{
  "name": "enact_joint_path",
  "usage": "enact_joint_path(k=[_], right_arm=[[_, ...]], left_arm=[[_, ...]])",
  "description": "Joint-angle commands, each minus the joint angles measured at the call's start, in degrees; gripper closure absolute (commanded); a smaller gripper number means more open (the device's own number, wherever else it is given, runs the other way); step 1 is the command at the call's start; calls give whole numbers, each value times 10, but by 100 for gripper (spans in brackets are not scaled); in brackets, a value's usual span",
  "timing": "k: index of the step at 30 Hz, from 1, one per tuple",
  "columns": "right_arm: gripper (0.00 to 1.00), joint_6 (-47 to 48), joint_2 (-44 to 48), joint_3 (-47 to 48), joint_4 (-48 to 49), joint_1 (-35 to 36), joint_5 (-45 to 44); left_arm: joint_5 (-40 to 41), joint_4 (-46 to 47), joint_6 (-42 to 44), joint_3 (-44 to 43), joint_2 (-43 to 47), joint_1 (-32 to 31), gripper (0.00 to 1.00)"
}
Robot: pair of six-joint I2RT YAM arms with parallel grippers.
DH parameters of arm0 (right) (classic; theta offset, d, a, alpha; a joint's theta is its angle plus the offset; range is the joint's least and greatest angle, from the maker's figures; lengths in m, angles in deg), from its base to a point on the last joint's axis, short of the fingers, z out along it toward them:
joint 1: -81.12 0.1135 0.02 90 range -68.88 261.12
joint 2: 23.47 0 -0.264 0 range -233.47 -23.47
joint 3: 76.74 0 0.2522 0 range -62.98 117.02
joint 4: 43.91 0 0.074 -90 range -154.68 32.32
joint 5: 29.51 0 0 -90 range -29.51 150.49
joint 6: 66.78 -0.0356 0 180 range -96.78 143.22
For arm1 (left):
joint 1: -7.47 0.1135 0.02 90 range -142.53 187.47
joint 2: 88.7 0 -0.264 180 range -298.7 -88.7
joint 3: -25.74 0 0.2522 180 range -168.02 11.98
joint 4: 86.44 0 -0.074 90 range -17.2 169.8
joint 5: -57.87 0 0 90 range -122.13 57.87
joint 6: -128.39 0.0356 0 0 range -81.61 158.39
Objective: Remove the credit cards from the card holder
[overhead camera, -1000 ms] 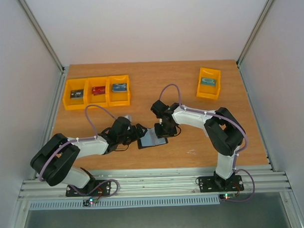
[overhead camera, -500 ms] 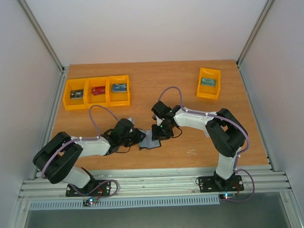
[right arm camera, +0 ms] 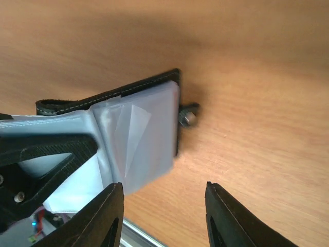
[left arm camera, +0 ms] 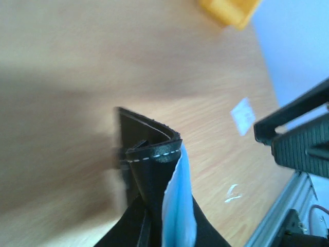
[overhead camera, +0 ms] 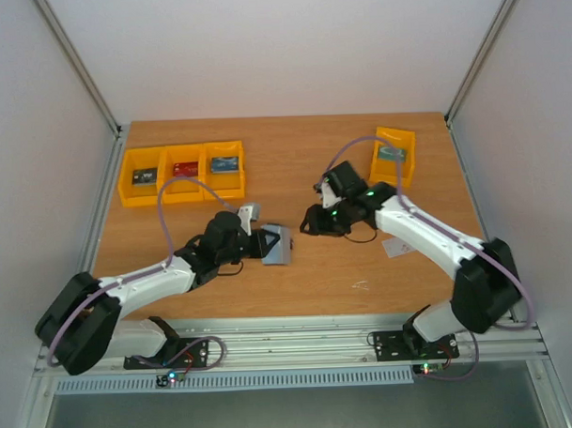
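The card holder [overhead camera: 277,244] is black outside and grey-blue inside. It hangs tilted and partly unfolded just above the table, left of centre. My left gripper [overhead camera: 261,244] is shut on its near edge. In the left wrist view its stitched black edge [left arm camera: 154,153] and blue lining [left arm camera: 178,206] rise between my fingers. In the right wrist view its grey-blue inside [right arm camera: 141,135] faces the camera. My right gripper [overhead camera: 312,222] stands open and empty just to its right, not touching it [right arm camera: 164,208]. A whitish credit card [overhead camera: 397,247] lies flat on the table by the right arm, also seen as a pale credit card [left arm camera: 242,114].
Three joined yellow bins [overhead camera: 182,186] with small items stand at the back left. A single yellow bin [overhead camera: 394,169] stands at the back right, behind the right arm. Small white marks [overhead camera: 361,286] show on the wood near the front edge.
My left gripper closed on the card holder and carried it up and back. The right arm let go, opened and swung back to the right, and the whitish card now shows on the table.
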Motion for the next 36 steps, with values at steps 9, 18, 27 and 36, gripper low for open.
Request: enact_joint_path(k=[9, 18, 27, 36], right_arm=[[41, 207, 190, 223, -99, -155, 279], [34, 244, 111, 461, -149, -148, 379], [20, 289, 162, 460, -172, -89, 370], [24, 318, 155, 456, -181, -2, 206]], left_arm=[[-143, -1, 311, -208, 172, 76, 100], [-262, 22, 311, -309, 221, 79, 100], [-240, 110, 301, -336, 209, 73, 100], [-190, 106, 276, -319, 233, 55, 100]])
